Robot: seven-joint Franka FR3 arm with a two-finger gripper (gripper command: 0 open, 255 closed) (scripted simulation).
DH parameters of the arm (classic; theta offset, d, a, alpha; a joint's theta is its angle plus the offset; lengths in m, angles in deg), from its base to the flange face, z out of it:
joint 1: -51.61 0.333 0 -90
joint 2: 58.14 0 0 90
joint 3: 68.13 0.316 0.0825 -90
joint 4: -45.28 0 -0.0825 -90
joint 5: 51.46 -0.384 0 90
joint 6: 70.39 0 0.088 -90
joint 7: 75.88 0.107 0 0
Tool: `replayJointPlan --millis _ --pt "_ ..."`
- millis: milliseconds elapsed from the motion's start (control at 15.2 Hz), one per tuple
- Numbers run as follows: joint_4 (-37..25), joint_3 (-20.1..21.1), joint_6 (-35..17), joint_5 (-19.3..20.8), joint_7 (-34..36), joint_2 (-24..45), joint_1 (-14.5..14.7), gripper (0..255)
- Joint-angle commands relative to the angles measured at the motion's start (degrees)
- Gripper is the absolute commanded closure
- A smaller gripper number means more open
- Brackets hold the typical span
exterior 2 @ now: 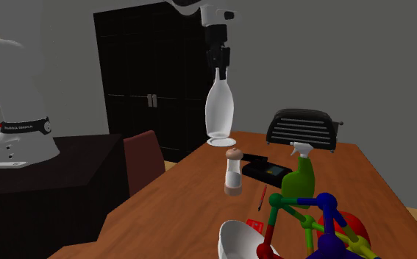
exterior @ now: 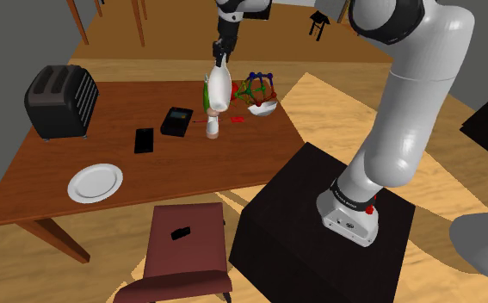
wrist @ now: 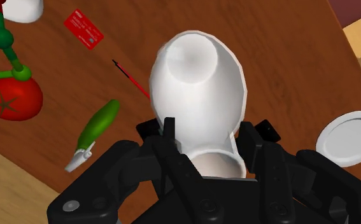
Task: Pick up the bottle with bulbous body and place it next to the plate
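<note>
Tool (exterior 2: 219, 62) clenched on the neck of the plain white bottle with a bulbous body (exterior 2: 220, 107). One black finger sits on each side of the neck, with the arm coming down from above. The bottle hangs neck-up, off the brown wooden bench (exterior: 190, 172), roughly over the small white shaker with a brown cap (exterior: 213, 126) and not touching it.

The shaker stands upright on the bench. Just beside it stands a green spray bottle with a white trigger (exterior 2: 300, 180). Past that are a red tomato (wrist: 13, 100), a stick-and-ball model in red, green and blue (exterior 2: 317, 213) and a white bowl (exterior 2: 240, 239). A thin red pencil (wrist: 131, 79) and a small red card (wrist: 83, 28) lie near the shaker.

The round white plate (exterior: 95, 182) lies flat, well apart from the shaker. A black slotted toaster (exterior: 60, 102) stands farther off still. A flat black phone (exterior: 144, 140) and a black boxy device (exterior: 177, 121) lie between the shaker and the toaster.
</note>
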Motion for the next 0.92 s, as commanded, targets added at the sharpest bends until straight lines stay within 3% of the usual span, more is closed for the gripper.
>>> replayJointPlan --millis 0,858 --pt "-0.42 0.72 -1.02 0.06 2.06 1.24 1.28 255" --pt "-10.61 4.75 -5.01 0.25 14.55 14.90 9.24 255"
